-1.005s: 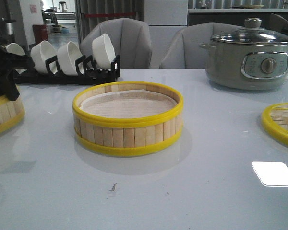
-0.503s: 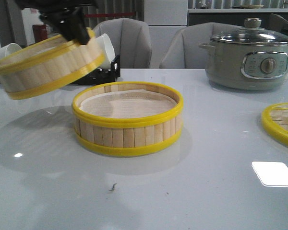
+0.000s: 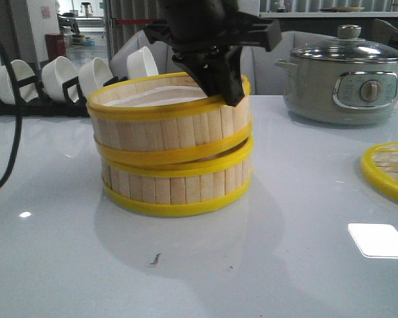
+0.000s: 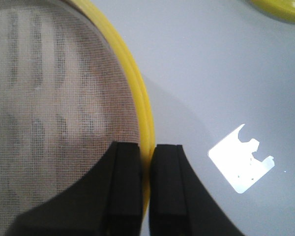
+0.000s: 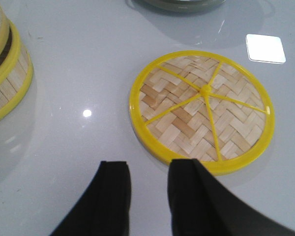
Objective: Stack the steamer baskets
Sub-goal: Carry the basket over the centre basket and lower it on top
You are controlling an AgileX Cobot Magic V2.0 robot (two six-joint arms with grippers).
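The lower steamer basket (image 3: 176, 187) stands on the table's middle. The upper steamer basket (image 3: 162, 129) is directly over it, a little tilted, its bottom band at the lower one's top rim. My left gripper (image 3: 229, 91) is shut on the upper basket's right rim; in the left wrist view its jaws pinch the yellow rim (image 4: 143, 118) next to the whitish liner (image 4: 54, 98). My right gripper (image 5: 146, 169) is open and empty above the table, beside the flat woven lid (image 5: 201, 108). Both baskets (image 5: 5, 83) show at the edge of that view with a dark gap between them.
A grey-green electric pot (image 3: 348, 79) stands at the back right. The lid (image 3: 391, 169) lies at the right edge. A black rack with white bowls (image 3: 73, 79) is at the back left. A black cable (image 3: 6, 152) hangs at the left.
My left gripper has carried the second basket from the far left, up and rightward, to over the middle basket. The rack of bowls is uncovered again.
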